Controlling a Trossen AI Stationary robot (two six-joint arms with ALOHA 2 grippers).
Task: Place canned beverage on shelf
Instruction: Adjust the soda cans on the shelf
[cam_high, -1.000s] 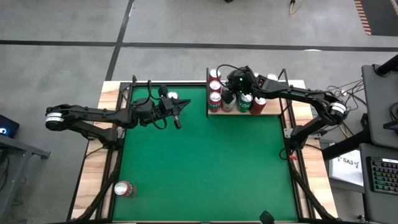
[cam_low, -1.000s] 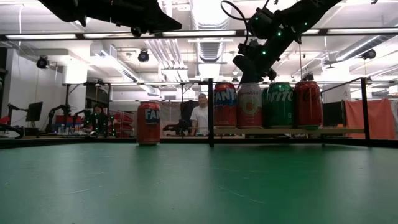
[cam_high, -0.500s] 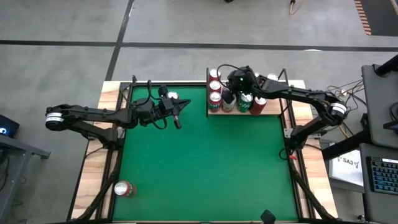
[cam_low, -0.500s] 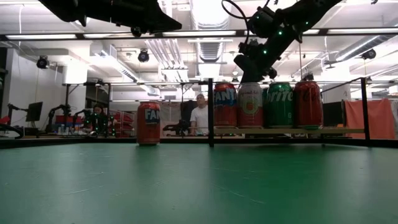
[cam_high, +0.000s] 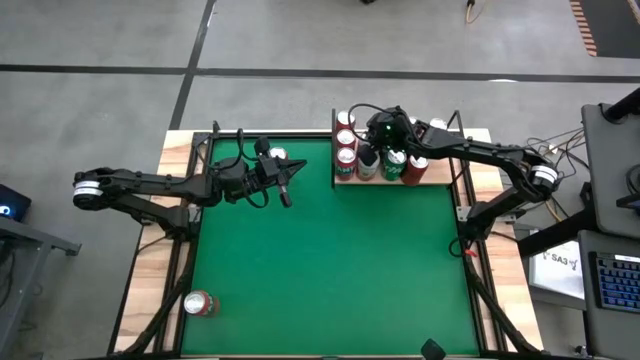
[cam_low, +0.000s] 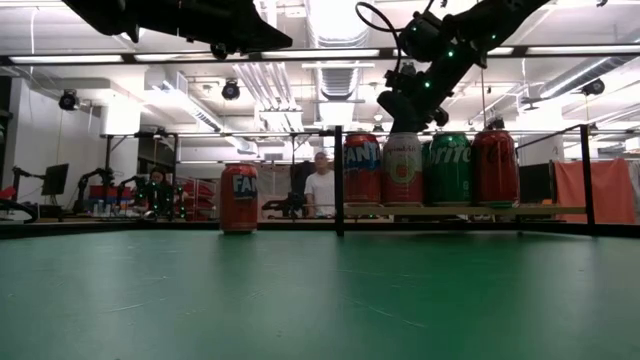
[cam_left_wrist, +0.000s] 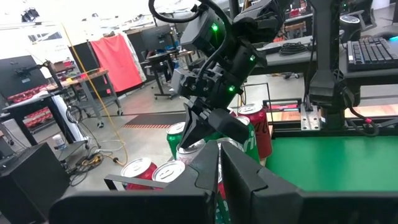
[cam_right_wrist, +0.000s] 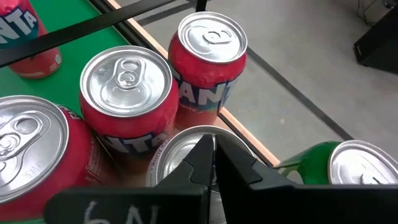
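The shelf (cam_high: 441, 179) is a pale wooden board with black rods at the table's far right. Several upright cans stand on it: a red Fanta can (cam_low: 362, 170), a pale peach can (cam_low: 402, 171), a green can (cam_low: 450, 170) and a red can (cam_low: 495, 168). My right gripper (cam_right_wrist: 214, 147) is shut and tips down over the peach can's silver lid (cam_right_wrist: 180, 155), holding nothing. My left gripper (cam_high: 297, 172) is shut and empty, level above the green table's far middle. Another Fanta can (cam_low: 239, 198) stands on the green surface beside the left arm. My right gripper's shut fingertips (cam_low: 401, 122) stand just over the peach can's lid, slanting down from above. I cannot tell whether they touch the lid. The can stands upright on the shelf board.
One more red can (cam_high: 198, 303) stands upright at the table's near left corner. A black post (cam_low: 338, 180) marks the shelf's left end. People and equipment show in the room beyond the table. The green surface (cam_high: 330, 270) stretches between the arms and the near edge.
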